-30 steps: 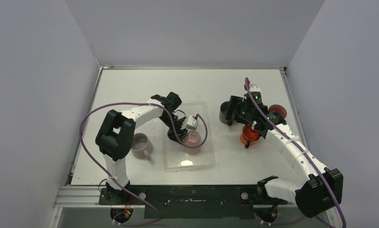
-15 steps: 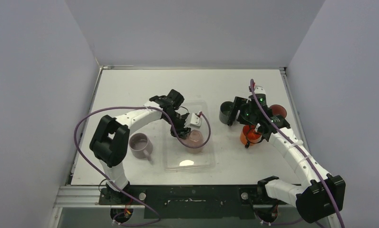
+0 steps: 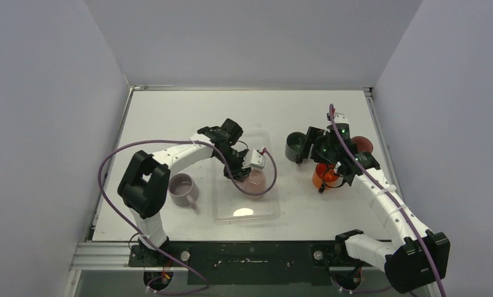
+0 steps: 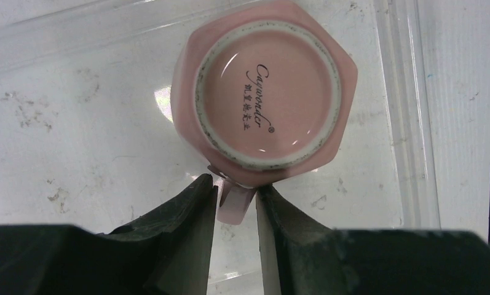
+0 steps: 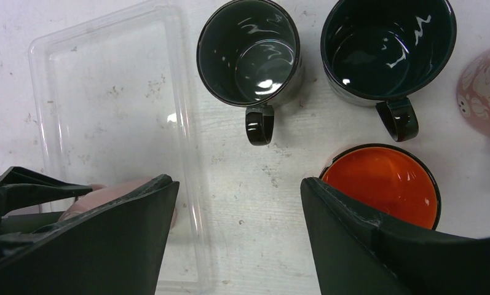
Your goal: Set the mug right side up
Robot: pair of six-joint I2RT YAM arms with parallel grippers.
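Note:
The pink mug (image 4: 267, 86) stands upside down in the clear plastic tray (image 4: 408, 123), its stamped base facing my left wrist camera. Its handle (image 4: 237, 206) points toward my left gripper (image 4: 235, 184), which is about to close on that handle, one finger on each side. From above, the mug (image 3: 254, 179) shows just below the left gripper (image 3: 247, 167), in the right half of the tray (image 3: 222, 213). My right gripper (image 5: 239, 184) hangs open over the other mugs, holding nothing. In the top view the right gripper (image 3: 315, 151) is above those mugs.
Two black mugs (image 5: 249, 52) (image 5: 387, 46) stand upright right of the tray. An orange mug (image 5: 383, 184) sits near them and a pink patterned piece (image 5: 485, 86) at the far right. A lilac mug (image 3: 182, 189) stands upright left of the tray.
My left gripper's fingers have narrowed around the pink mug's handle. The left arm shifted slightly right. The right arm drifted a little to the right.

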